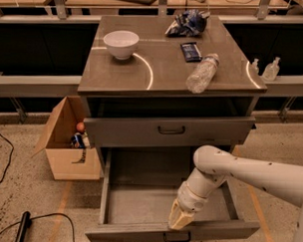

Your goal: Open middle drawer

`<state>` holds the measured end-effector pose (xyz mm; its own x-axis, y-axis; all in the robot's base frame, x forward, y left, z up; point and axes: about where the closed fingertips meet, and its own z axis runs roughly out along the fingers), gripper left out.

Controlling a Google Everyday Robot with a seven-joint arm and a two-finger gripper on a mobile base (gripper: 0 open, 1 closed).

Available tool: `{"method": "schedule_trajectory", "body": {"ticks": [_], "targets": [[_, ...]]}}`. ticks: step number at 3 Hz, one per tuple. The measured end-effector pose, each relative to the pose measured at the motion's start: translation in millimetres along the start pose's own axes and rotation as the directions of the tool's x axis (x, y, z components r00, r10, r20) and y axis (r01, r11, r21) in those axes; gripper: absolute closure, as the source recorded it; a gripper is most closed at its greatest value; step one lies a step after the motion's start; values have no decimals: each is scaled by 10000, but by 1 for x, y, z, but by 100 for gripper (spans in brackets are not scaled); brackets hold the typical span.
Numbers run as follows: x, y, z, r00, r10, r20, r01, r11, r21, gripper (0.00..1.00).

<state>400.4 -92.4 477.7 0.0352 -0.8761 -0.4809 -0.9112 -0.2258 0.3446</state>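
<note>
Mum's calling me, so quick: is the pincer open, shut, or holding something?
Pincer: shut. It is low inside the open drawer, at its front wall.

Dim, warm overhead light; curved glare arcs on surface [168,78]; deep shadow beneath top and across upper frame; slight overall softness; pincer [180,217], lower centre, moderately lit.

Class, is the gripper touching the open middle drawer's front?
Cannot tell. Camera view: the gripper sits inside the middle drawer, overlapping its front rim; contact hidden.
</note>
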Motion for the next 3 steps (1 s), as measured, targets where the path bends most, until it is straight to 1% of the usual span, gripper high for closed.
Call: {"method": "schedule_trajectory", "body": {"ticks": [1, 2, 3], "targets": [[7, 5, -18, 9980, 523, -343, -503, 9971, 563, 100], [34, 4, -53, 9808, 1624, -1079, -1400, 9717, 1901, 100], [35, 4, -58, 9761, 1846, -1144, -1580, 9650, 2093, 84]]}}
